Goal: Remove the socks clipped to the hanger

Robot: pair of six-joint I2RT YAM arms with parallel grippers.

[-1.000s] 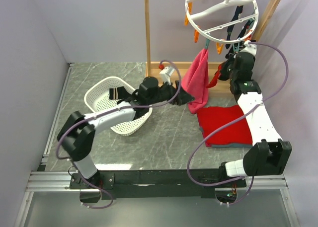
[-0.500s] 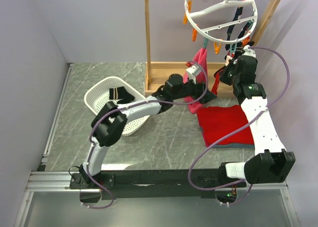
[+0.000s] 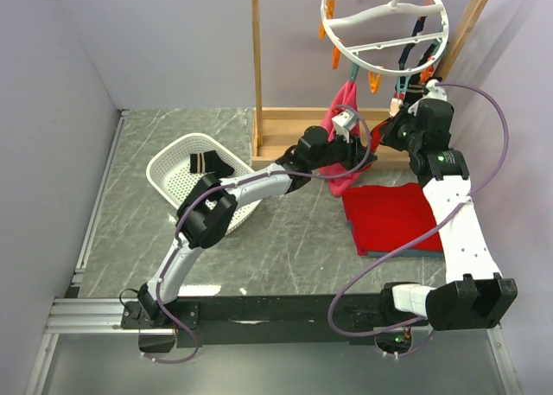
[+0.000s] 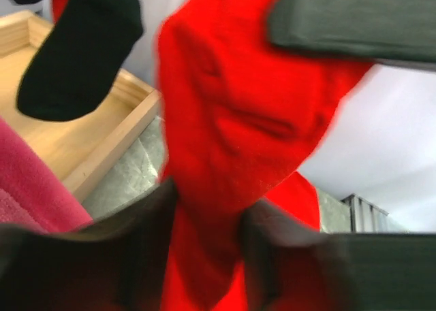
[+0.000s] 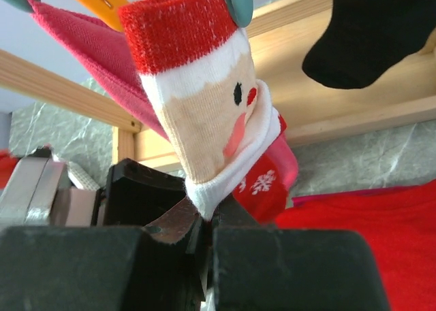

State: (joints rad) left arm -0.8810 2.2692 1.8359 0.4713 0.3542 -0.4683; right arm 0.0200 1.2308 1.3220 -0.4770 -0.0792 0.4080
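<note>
The white round hanger (image 3: 384, 19) hangs from the wooden rack, with dark socks (image 3: 416, 41) still clipped at its right side. A Santa-face sock (image 5: 204, 113) with a red cuff hangs from a teal clip (image 5: 240, 1). My right gripper (image 5: 208, 219) (image 3: 399, 127) is shut on its white lower edge. My left gripper (image 4: 204, 209) (image 3: 367, 153) reaches in from the left, jaws apart, with the sock's red foot (image 4: 231, 120) in the gap. A black sock (image 4: 75, 52) (image 5: 368, 32) hangs beside it.
The pink towel (image 3: 341, 110) hangs just left of both grippers. A folded red cloth (image 3: 393, 218) lies on the table under the right arm. A white basket (image 3: 173, 166) at the left holds a dark sock (image 3: 207, 163). The rack's wooden post (image 3: 257, 66) stands behind.
My left arm has swung right from near the basket to the red sock under the hanger. My right gripper has stayed on the Santa sock, shifting slightly toward me.
</note>
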